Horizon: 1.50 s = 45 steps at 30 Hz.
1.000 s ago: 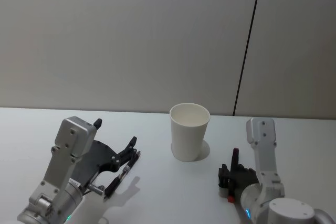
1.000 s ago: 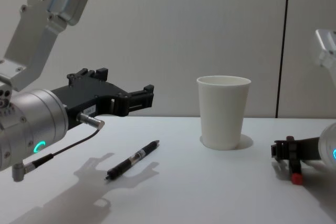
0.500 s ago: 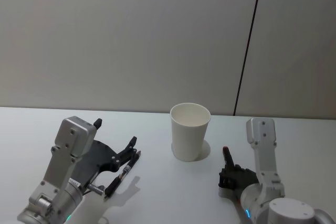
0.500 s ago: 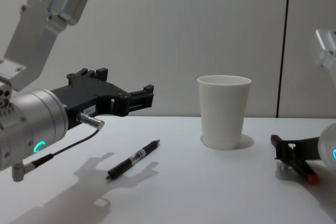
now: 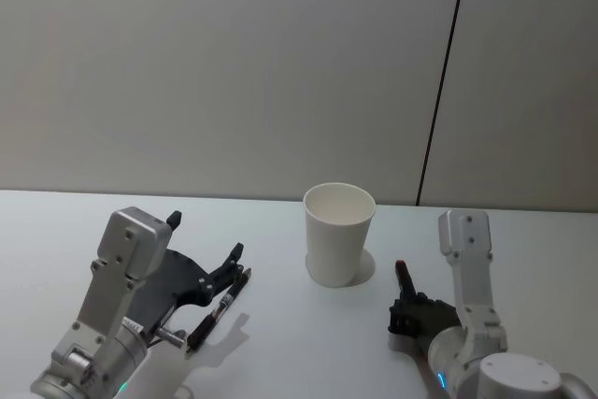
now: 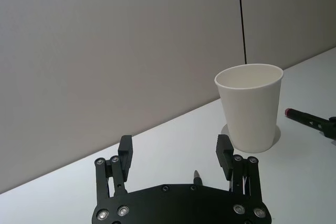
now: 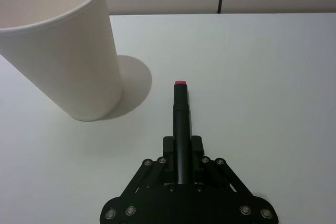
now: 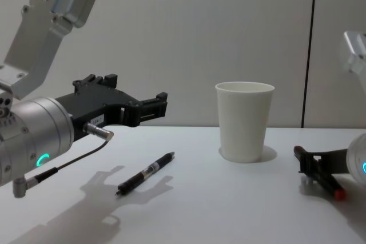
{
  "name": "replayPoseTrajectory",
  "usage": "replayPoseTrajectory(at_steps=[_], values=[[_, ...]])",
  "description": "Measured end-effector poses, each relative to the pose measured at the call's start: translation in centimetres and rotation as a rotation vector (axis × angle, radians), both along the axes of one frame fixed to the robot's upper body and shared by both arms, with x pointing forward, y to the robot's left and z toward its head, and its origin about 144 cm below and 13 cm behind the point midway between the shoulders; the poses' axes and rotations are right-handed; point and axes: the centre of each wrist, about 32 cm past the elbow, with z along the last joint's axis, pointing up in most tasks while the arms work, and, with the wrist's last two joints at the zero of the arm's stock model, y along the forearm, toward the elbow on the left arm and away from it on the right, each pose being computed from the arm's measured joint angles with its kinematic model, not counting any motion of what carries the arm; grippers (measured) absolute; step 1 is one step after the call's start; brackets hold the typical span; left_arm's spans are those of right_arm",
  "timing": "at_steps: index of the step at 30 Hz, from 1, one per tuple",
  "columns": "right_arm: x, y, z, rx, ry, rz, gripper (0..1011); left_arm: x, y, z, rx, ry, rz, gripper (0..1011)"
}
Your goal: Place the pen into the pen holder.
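The white paper cup pen holder (image 5: 338, 235) (image 8: 245, 121) stands upright at the table's middle. My right gripper (image 5: 404, 310) (image 7: 182, 145) is to its right, shut on a black pen with a red end (image 7: 181, 109) (image 6: 307, 120) that points toward the wall, a short way from the cup's base. A second black pen (image 5: 220, 306) (image 8: 146, 174) lies flat on the table at the left. My left gripper (image 5: 206, 235) (image 8: 137, 92) (image 6: 174, 148) hovers open just above it, with nothing between its fingers.
The white table (image 5: 290, 352) has free room in front of the cup and between the two arms. A grey wall with a dark vertical seam (image 5: 439, 100) stands behind the table.
My right gripper has turned the far end of its pen a little to the left, then held still. The left arm and the pen on the table have not moved.
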Motion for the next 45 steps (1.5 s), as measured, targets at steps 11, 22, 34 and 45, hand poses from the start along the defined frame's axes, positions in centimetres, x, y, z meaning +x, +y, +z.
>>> replayPoseTrajectory(at_steps=[11,22,34,45], values=[[0.1,-1.0,0.0,0.034,-0.095,0.007,185,0.0,0.0,0.0,0.000,0.000,0.000,1000],[0.2,-2.7,0.2,0.089,-0.236,0.017,185,0.0,0.0,0.0,0.000,0.000,0.000,1000],[0.7,-4.9,1.0,0.170,-0.420,0.061,185,0.0,0.0,0.0,0.000,0.000,0.000,1000],[2.2,-6.8,2.0,0.268,-0.582,0.159,185,0.0,0.0,0.0,0.000,0.000,0.000,1000]])
